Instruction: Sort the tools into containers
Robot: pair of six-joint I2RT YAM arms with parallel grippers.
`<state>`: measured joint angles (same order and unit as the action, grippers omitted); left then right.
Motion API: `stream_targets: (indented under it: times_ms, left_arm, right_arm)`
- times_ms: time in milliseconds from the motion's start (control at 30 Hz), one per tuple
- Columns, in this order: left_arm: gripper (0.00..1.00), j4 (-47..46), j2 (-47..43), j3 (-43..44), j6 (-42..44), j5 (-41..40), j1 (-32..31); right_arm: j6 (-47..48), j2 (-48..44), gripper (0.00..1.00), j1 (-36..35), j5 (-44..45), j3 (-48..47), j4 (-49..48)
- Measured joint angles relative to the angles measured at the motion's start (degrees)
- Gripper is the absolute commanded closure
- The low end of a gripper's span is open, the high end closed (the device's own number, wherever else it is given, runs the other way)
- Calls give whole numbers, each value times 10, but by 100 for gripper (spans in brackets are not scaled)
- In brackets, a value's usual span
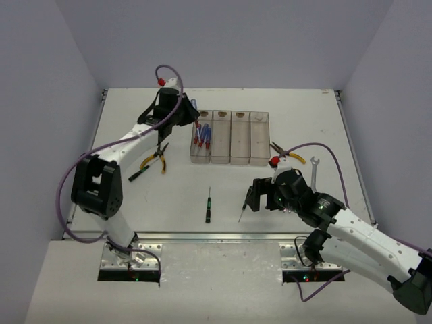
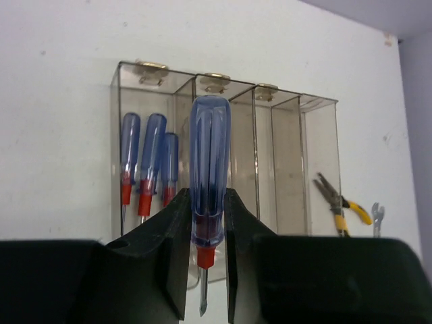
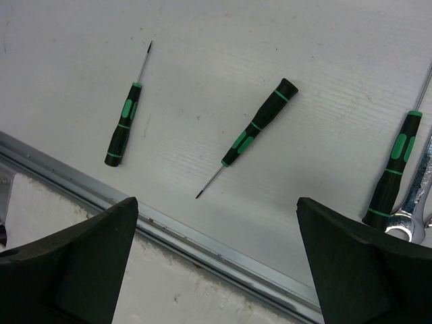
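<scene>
My left gripper [image 1: 187, 116] [image 2: 206, 229] is shut on a blue-handled screwdriver with a red collar [image 2: 209, 155] [image 1: 194, 106], held just left of the far end of the containers [image 1: 239, 138] [image 2: 283, 155]. Three blue screwdrivers [image 1: 201, 136] [image 2: 145, 165] lie in the leftmost bin; the other bins look empty. My right gripper [image 1: 258, 196] [image 3: 219, 250] is open and empty above the table's near edge. Below it lie black-and-green screwdrivers [image 3: 123, 125] [image 3: 256, 125] [image 3: 395, 172], two of which show in the top view [image 1: 208, 206] [image 1: 243, 211].
Yellow-handled pliers [image 1: 156, 160] and another black-and-green screwdriver [image 1: 138, 174] lie left of the bins. More yellow pliers [image 1: 287, 152] [image 2: 341, 202] and a silver wrench [image 1: 314, 170] [image 2: 376, 216] [image 3: 412, 216] lie to the right. A metal rail [image 3: 202, 236] edges the table front.
</scene>
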<state>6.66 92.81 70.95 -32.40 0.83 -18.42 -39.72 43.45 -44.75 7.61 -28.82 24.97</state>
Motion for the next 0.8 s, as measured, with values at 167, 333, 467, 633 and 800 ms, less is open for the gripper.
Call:
stream_targets:
  times_ms: [167, 333, 467, 633, 800]
  left_arm:
    - [100, 5, 139, 115, 118, 36, -16]
    - [69, 43, 214, 173, 166, 39, -22]
    - [49, 69, 239, 188, 169, 36, -22]
    - [31, 93, 245, 191, 154, 18, -22]
    - [0, 108, 227, 192, 130, 10, -22]
  right_arm:
    - [11, -12, 1, 0, 10, -20, 21]
    - [20, -19, 1, 0, 17, -23, 35]
    - [22, -11, 1, 0, 20, -23, 41]
    - [22, 6, 1, 0, 20, -24, 44]
    - [18, 14, 1, 0, 20, -26, 45]
